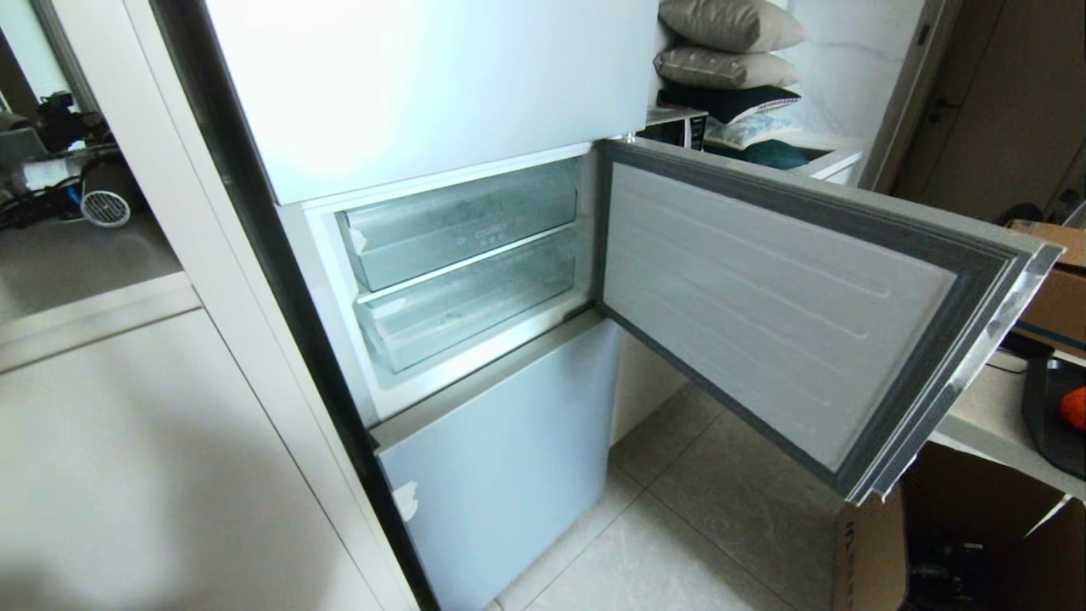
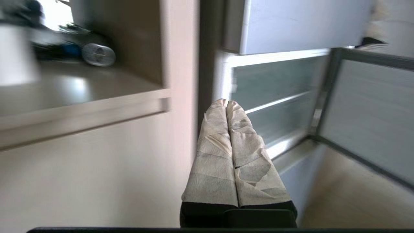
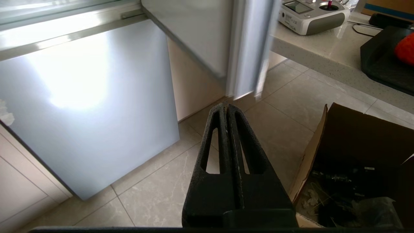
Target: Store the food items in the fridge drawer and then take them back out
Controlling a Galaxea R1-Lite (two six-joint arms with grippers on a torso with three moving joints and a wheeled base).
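The fridge [image 1: 441, 85] is standing between a pale cabinet [image 1: 127, 441] and a stone surface [image 1: 984, 416], and it serves as the landmark here. Its middle door [image 1: 780, 305] is hanging wide open, swung out to the fridge's right with the grey gasket facing the camera. The upper and lower doors are sitting closed, the lower one [image 1: 501, 467] carrying a white tape scrap near its left edge.

Inside the open compartment two clear frosted bins are sitting pushed in, one above the other. The upper bin [image 1: 462, 222] is showing faint lettering on its face and a white scrap at its left front corner; the drawer [image 1: 471, 301] is lying directly below it, fully inside the fridge. What is lying in it cannot be told through the frosted plastic.

To the right of the fridge, past the open door, a dark tray [image 3: 381, 61] is resting on the surface, and a bright red food item [image 3: 405, 49] is sitting in it. A brown carton [image 3: 352, 161] is standing on the floor below that surface.

The left gripper [image 2: 225, 103], wrapped in pale tape, is hanging in front of the fridge's left edge, pointing toward the open compartment, its jaws clenched with nothing between them. The right gripper [image 3: 225, 106] is hanging low before the lower door, aimed at the floor tiles, its jaws clenched on nothing too.
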